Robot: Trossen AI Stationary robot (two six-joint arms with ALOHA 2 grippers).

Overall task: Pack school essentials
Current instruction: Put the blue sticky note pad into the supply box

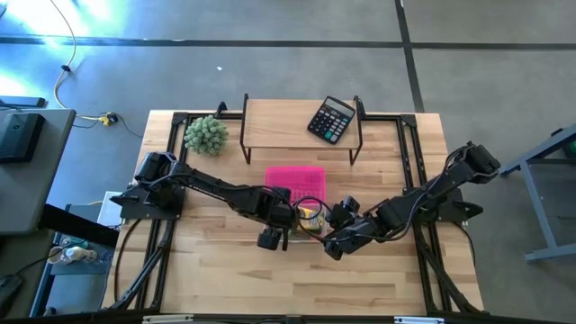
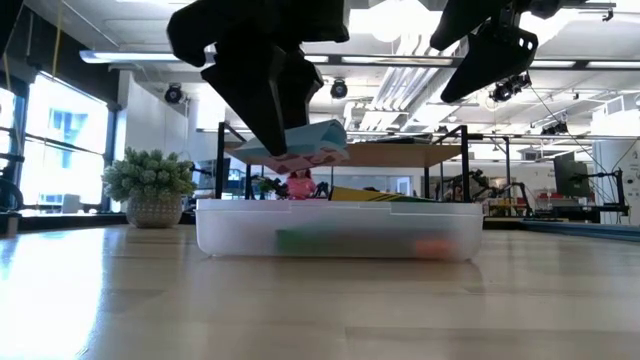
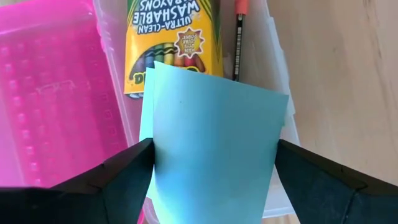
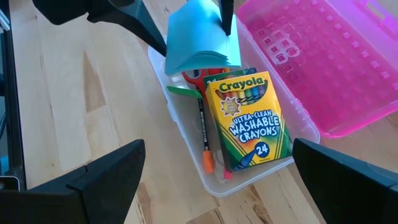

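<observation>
A clear plastic box [image 4: 186, 134] stands mid-table with its pink lid [image 4: 329, 56] open beside it. In the box lie a yellow-green crayon box [image 4: 249, 118], a pencil [image 4: 203, 137], red-handled scissors [image 4: 196, 78] and a green piece [image 4: 180, 91]. My left gripper [image 1: 286, 225] is shut on a light-blue note pad [image 3: 214, 124] above the box's one end. My right gripper [image 4: 217, 149] hangs open above the box's other end and touches nothing. My left gripper pinches the note pad between its two fingers, one on each opposite side edge [image 3: 155, 162]. The fingers come steeply from above, slanting. The pad [image 2: 305, 140] hangs tilted, clear above the box's rim [image 2: 340, 203], its free end bowed over the scissors.
A wooden shelf riser [image 1: 288, 121] stands at the table's far side with a black calculator [image 1: 331, 119] on it. A green ball-shaped plant [image 1: 206, 134] sits at the far left. Bare tabletop [image 1: 297, 279] lies along the near side.
</observation>
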